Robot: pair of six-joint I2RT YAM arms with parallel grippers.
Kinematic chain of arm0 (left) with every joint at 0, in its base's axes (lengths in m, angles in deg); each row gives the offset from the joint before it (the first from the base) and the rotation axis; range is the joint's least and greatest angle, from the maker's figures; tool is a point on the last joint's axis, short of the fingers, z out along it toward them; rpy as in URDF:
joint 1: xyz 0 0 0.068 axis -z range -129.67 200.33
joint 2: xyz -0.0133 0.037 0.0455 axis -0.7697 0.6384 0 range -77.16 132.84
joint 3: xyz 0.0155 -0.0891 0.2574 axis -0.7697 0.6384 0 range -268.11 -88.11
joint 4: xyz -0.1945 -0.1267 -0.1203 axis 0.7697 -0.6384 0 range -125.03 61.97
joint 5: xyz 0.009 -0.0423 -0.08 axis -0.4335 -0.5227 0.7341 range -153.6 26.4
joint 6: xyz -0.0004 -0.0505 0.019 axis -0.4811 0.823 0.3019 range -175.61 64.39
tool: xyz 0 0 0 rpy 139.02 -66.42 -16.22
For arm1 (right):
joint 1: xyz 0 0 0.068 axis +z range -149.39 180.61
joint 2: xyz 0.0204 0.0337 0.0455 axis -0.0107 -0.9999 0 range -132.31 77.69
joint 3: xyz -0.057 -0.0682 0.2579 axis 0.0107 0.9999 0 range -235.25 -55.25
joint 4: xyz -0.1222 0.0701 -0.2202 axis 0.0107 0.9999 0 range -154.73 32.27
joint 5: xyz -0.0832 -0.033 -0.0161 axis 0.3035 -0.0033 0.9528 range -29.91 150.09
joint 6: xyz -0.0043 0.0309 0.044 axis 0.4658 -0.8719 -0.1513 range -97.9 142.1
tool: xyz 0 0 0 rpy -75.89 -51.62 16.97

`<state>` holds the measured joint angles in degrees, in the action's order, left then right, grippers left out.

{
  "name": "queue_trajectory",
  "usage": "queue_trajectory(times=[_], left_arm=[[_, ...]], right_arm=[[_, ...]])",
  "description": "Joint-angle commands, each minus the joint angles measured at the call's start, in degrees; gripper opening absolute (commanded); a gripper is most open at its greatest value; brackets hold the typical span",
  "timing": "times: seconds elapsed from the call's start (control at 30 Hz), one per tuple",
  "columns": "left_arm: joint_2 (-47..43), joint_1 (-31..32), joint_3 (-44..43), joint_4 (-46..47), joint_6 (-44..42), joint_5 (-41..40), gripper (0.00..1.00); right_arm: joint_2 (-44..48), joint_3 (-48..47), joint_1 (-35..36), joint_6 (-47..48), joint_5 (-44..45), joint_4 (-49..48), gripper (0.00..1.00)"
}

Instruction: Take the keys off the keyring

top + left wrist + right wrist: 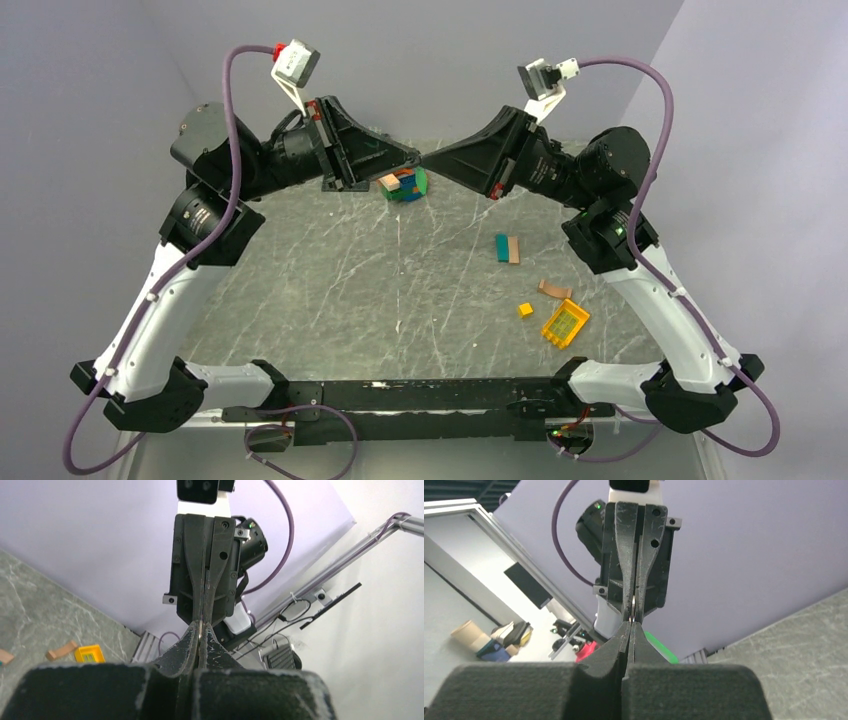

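Observation:
Both grippers hang high over the grey table [330,290], tip to tip. My left gripper [414,158] is shut, and so is my right gripper [429,162]. In the left wrist view a thin bright metal piece [200,626] shows between the tips of the left gripper [201,625] and runs toward the right gripper's fingers [212,580]. The right wrist view shows the same metal piece [632,617] just past the right gripper [631,624], between the left gripper's fingers [625,555]. I cannot tell whether it is the keyring or a key. The rest of the keys and keyring is hidden.
A green, blue and tan block stack [403,185] stands below the meeting tips. Teal and tan blocks [507,248] lie right of centre. Further right and nearer lie a tan block [554,289], a small yellow cube [525,309] and a yellow crate [565,323].

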<state>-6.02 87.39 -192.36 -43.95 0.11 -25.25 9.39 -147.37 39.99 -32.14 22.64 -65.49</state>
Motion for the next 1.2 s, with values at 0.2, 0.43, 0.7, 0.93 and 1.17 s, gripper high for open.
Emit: queue_trajectory(times=[0.2,0.43,0.7,0.93,1.17], left_arm=[[0.6,4.4,-1.8,10.9,-0.7,-14.1,0.00],[0.1,8.2,-0.4,12.6,-2.0,-22.5,0.00],[-4.0,10.8,5.0,13.7,-1.9,-33.5,0.00],[-8.2,10.8,9.0,9.2,-2.3,-38.2,0.00],[-13.2,6.7,3.9,-16.5,-13.5,-36.8,0.00]], right_arm=[[-0.1,5.2,0.7,-6.1,9.4,-15.5,0.00],[-0.6,7.2,0.7,-8.7,11.0,-20.6,0.00],[0.6,9.1,0.7,-7.5,13.3,-20.1,0.00],[-0.8,7.4,0.7,-6.3,9.3,-16.0,0.40],[3.0,4.3,-2.9,4.3,4.7,4.8,1.00]])
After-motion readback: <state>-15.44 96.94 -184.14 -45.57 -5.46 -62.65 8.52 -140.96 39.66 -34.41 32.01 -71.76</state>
